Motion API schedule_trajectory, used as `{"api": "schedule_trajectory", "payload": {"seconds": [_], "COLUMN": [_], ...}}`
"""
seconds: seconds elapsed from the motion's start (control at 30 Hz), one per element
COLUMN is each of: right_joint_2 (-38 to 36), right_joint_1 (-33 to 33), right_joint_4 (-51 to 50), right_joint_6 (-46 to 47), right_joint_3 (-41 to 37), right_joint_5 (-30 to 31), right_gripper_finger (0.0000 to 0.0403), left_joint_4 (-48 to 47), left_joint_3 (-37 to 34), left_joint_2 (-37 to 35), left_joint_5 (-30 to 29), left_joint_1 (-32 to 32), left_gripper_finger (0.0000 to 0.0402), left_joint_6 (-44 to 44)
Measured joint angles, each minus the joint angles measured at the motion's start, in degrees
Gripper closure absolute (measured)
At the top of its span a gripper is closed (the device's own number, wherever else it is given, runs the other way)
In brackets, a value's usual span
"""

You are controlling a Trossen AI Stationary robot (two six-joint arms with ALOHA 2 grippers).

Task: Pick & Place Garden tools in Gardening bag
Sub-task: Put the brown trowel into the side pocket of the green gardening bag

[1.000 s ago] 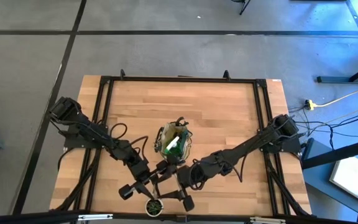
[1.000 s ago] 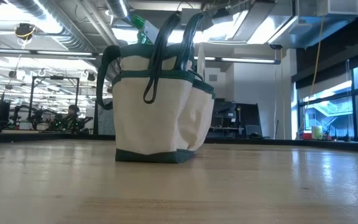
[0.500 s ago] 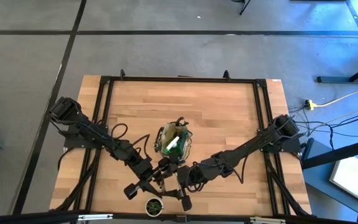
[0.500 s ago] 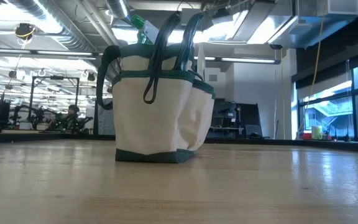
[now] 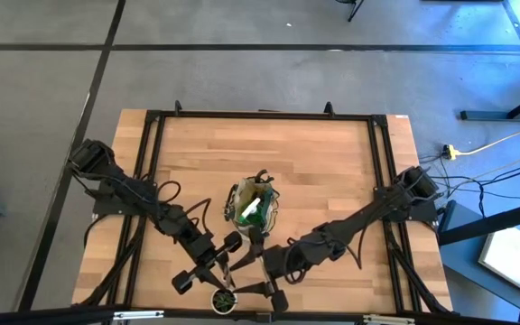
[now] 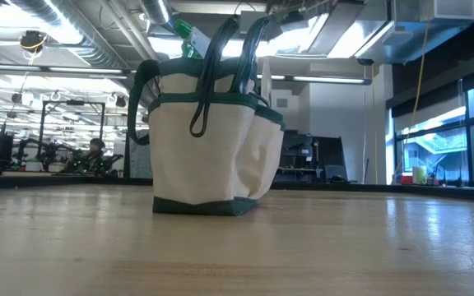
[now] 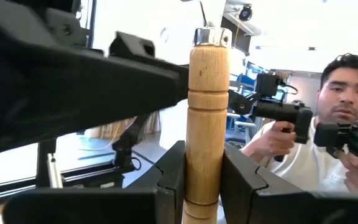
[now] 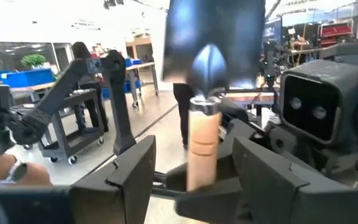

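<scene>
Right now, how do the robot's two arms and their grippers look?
Both arms are dark, slim, jointed, with black cables looping along them. The left gripper has two broad, flat black fingers. The right gripper has similar dark, angular, plate-like fingers. No markings are visible.

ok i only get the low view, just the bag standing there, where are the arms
Observer: Both arms meet on the near side of the gardening bag, near the edge of the table, by a small potted plant.
Operator: holding anything
Observer: The left gripper is shut on a trowel, gripping its wooden handle.
Operator: and the right
Observer: The right gripper is open, with a finger on either side of that handle and neither touching it. The blade shows just past it.
</scene>
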Motion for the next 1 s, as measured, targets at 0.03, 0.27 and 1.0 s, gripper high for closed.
{"api": "schedule_trajectory", "payload": {"seconds": [0.03,0.27,1.0], "right_joint_2": [0.0,0.02,0.09], "right_joint_1": [0.1,-0.11,-0.77], "right_joint_4": [0.52,-0.05,-2.0], "right_joint_6": [0.0,0.48,1.55], "right_joint_3": [0.0,0.02,0.02], "right_joint_5": [-0.02,0.02,0.04], "right_gripper_finger": [0.0188,0.0188,0.0225], "left_joint_4": [-0.15,-0.35,-1.8], "left_joint_3": [0.0,0.0,0.0], "left_joint_2": [0.0,0.0,-0.02], "left_joint_5": [-0.23,-0.54,-2.46], "left_joint_1": [0.02,0.2,0.92], "left_gripper_finger": [0.034,0.034,0.034], "left_joint_6": [0.16,0.7,1.18]}}
